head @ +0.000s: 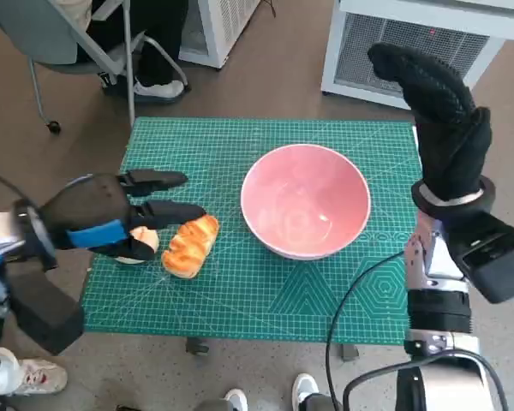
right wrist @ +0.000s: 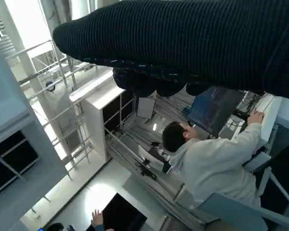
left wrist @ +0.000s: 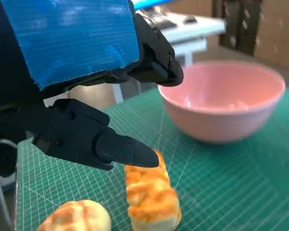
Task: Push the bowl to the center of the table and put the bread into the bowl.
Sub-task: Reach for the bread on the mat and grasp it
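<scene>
The pink bowl stands empty on the green mat, a little right of its middle; it also shows in the left wrist view as the pink bowl. A long golden bread lies left of the bowl, apart from it. A round bread lies beside it, partly under my left hand. That hand hovers over both breads with its fingers spread, holding nothing; the long bread and the round bread lie just below them. My right hand is raised above the mat's right edge, empty.
White cabinets stand beyond the table's far side. A chair and a person's legs are at the far left. Shoes show at the near edge. A black cable crosses the mat's near right corner. A seated person appears in the right wrist view.
</scene>
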You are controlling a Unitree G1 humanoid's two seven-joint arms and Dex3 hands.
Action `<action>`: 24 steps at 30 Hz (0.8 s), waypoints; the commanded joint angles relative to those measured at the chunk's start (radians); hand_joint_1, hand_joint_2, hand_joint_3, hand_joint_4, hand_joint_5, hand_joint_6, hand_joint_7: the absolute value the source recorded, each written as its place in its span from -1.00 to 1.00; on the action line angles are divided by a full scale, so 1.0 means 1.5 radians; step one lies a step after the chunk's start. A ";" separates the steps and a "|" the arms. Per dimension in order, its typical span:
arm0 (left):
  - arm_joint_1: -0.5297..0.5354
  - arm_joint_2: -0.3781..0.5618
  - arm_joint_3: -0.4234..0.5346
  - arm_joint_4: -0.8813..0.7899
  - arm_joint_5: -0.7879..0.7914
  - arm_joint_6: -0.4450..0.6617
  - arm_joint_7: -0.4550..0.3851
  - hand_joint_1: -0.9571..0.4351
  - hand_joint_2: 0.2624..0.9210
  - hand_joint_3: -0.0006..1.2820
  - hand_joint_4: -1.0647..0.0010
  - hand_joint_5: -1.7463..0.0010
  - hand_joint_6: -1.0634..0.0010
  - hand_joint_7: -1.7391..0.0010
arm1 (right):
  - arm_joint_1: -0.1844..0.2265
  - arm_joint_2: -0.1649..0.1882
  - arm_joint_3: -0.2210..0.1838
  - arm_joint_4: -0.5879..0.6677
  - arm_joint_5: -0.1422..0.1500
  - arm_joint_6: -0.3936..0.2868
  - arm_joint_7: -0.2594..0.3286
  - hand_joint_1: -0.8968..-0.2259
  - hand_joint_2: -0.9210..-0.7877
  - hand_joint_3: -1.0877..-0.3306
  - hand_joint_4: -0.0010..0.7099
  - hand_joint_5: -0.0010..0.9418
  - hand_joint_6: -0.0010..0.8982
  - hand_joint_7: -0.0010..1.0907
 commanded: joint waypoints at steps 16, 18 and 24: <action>-0.112 -0.018 -0.118 0.155 0.155 -0.084 0.087 0.09 0.75 -0.99 0.24 1.00 0.07 0.92 | 0.032 -0.007 0.006 -0.032 -0.009 0.025 -0.015 0.13 -1.00 -0.37 -0.34 -0.95 -1.00 0.08; -0.118 -0.018 -0.127 0.166 0.169 -0.086 0.094 0.10 0.75 -0.99 0.25 1.00 0.08 0.92 | 0.033 -0.007 0.006 -0.035 -0.009 0.027 -0.016 0.13 -1.00 -0.37 -0.34 -0.95 -1.00 0.07; -0.132 -0.016 -0.152 0.187 0.200 -0.091 0.110 0.17 0.78 -0.99 0.29 1.00 0.11 0.93 | 0.040 -0.009 0.005 -0.046 -0.015 0.030 -0.025 0.14 -1.00 -0.38 -0.35 -0.95 -1.00 0.07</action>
